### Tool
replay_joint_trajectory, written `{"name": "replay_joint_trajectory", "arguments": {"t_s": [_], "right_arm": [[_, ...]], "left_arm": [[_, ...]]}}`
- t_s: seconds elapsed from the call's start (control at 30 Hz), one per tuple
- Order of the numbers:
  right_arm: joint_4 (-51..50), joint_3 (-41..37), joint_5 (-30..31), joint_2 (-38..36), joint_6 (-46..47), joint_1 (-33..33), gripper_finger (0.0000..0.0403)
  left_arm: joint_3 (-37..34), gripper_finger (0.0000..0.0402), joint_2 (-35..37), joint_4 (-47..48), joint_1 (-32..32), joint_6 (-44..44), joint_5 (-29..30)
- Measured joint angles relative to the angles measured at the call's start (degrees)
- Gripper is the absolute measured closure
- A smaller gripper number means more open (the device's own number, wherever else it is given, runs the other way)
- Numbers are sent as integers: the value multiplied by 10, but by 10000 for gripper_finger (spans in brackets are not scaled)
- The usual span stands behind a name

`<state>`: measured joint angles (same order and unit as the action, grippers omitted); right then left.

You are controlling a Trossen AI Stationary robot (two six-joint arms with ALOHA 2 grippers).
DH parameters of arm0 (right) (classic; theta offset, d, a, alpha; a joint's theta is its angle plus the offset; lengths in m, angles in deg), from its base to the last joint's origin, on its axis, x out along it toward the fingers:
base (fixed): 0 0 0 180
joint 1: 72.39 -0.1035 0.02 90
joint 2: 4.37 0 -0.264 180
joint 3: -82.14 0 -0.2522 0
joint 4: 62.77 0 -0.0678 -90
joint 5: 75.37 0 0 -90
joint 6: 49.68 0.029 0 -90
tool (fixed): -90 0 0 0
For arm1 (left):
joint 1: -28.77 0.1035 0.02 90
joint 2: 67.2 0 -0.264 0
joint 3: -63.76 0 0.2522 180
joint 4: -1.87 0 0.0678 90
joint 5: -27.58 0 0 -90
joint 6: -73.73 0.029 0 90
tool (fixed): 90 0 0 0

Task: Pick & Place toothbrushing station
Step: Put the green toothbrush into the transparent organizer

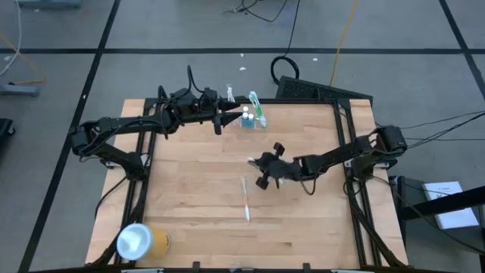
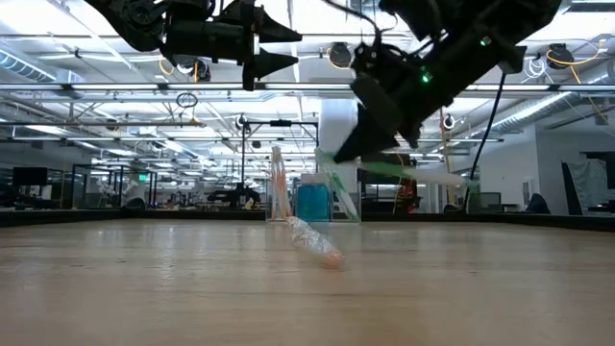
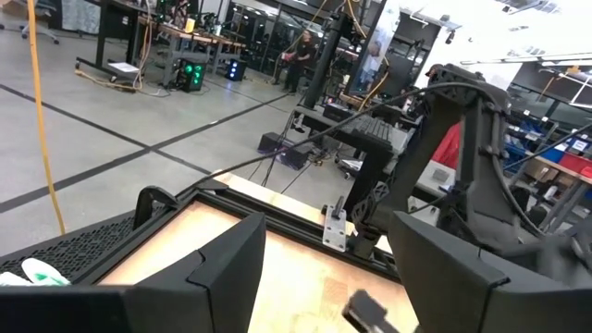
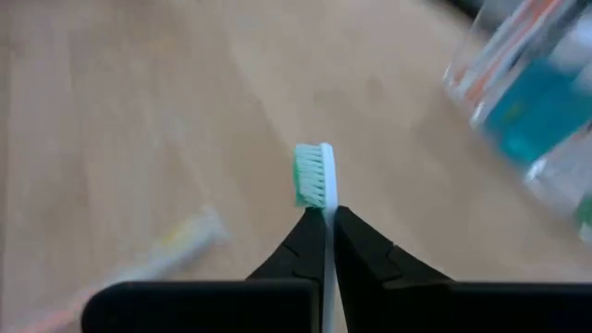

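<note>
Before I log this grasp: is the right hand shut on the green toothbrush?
Shut. The right hand clamps the green toothbrush between its fingers, bristle head poking out beyond the tips.

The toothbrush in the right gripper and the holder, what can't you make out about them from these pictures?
- Toothbrush: right wrist view shows only its green-bristled head and part of the handle between the right gripper's fingers; the rest is cut off by the edge.
- Holder: high view, too small to count what stands in it; right wrist view, blurred and cut off by the edge.
- Left gripper: high view, contact with the holder cannot be told.
</note>
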<state>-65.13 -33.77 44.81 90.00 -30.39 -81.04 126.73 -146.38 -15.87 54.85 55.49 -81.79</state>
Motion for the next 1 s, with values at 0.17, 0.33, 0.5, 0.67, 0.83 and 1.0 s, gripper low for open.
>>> {"name": "replay_joint_trajectory", "arguments": {"t_s": [0.17, 0.33, 0.5, 0.67, 0.83, 1.0], "right_arm": [[186, -55, -1, -38, -100, 57, 402], [438, -116, -55, -39, -206, 151, 402], [579, -117, -176, 6, -195, 269, 402], [605, -68, -232, 63, -148, 351, 402], [608, -19, -271, 83, -124, 387, 402], [570, 16, -274, 87, -153, 411, 399]], "left_arm": [[0, 165, 0, 0, 0, 0, 0], [0, 165, 0, 0, 0, 0, 0], [0, 165, 0, 0, 0, 0, 0], [0, 165, 0, 0, 0, 0, 0], [0, 165, 0, 0, 0, 0, 0], [0, 165, 0, 0, 0, 0, 0]]}}
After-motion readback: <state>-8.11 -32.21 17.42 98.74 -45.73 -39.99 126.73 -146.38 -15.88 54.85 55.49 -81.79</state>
